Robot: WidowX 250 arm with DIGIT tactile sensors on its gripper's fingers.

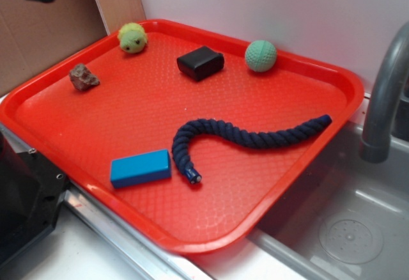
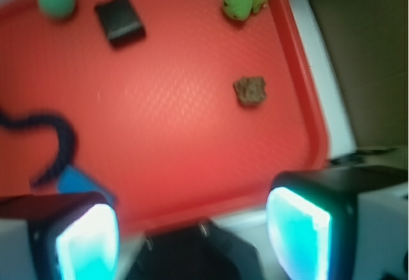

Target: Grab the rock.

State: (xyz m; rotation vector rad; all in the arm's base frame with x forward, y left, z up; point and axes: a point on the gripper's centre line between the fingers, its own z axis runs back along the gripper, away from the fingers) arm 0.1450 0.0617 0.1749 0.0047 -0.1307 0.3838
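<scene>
Exterior view, left to right: rock [image 1: 84,77] near red tray's [image 1: 192,245] left rim, bare tray floor all round it. Fuzzy yellow-green ball [image 1: 132,38] at far rim, black block [image 1: 200,62], green ball [image 1: 261,55], dark rope [image 1: 246,139], blue block [image 1: 140,168] well apart from rock. Wrist view only: gripper [image 2: 192,232] high over tray's near edge, jaws wide, empty; rock [image 2: 250,91] ahead, unobstructed.

Red tray [image 1: 319,139] filling the frame, rock [image 1: 84,77] at upper left, fuzzy yellow-green ball [image 1: 132,38] beside it, black block [image 1: 200,62], green ball [image 1: 261,55], blue block [image 1: 140,168], dark rope [image 1: 249,139], grey faucet [image 1: 383,94] at right
</scene>
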